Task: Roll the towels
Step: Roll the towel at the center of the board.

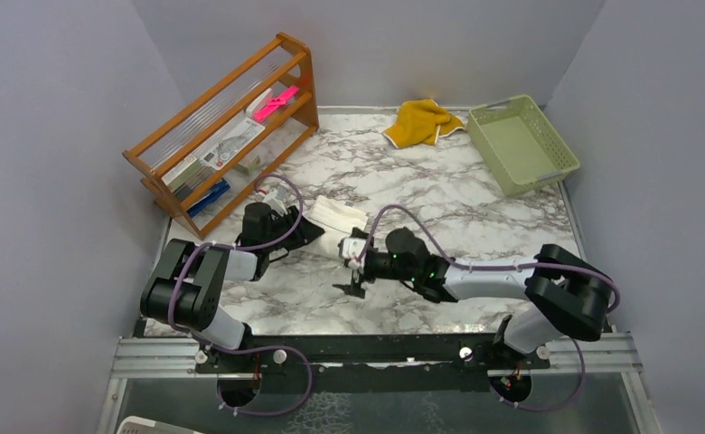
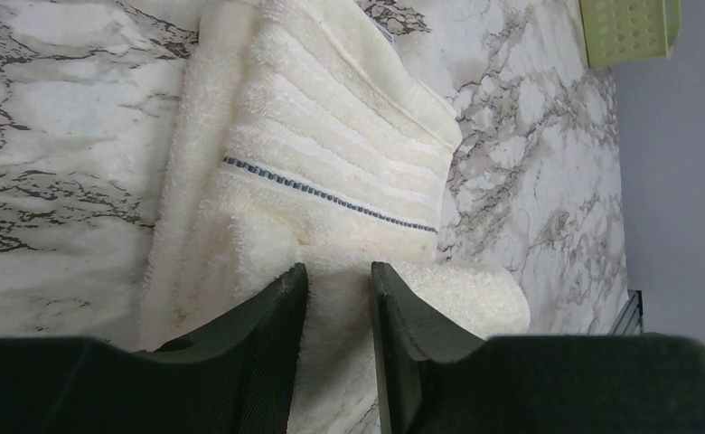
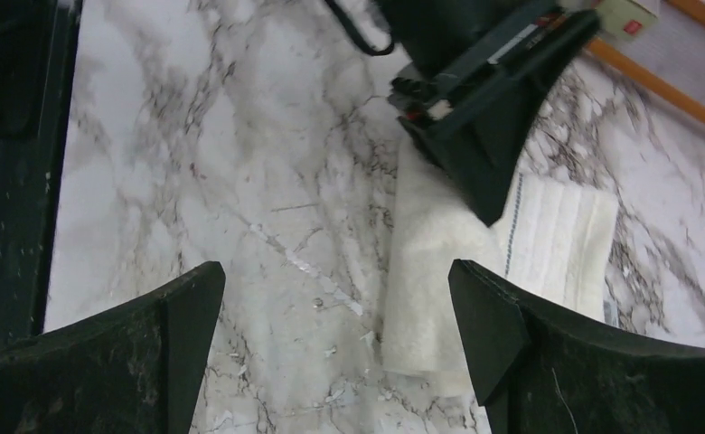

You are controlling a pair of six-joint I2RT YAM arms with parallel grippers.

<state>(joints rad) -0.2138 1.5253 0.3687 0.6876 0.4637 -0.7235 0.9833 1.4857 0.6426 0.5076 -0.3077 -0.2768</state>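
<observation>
1 cream-white cloth towel (image 2: 331, 136), folded: left gripper (image 2: 340, 271) pinching its edge; right gripper (image 3: 335, 271) spread wide beside it.

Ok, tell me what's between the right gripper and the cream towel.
Nothing visible. The right gripper, fingers wide open, faces the cream towel across bare table. The left gripper pinches a fold at the towel's other end, so it is out of the right gripper's path.

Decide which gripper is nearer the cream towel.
Left. The left gripper pinches the cream towel between its fingers; the right gripper hangs open just beside it.
</observation>
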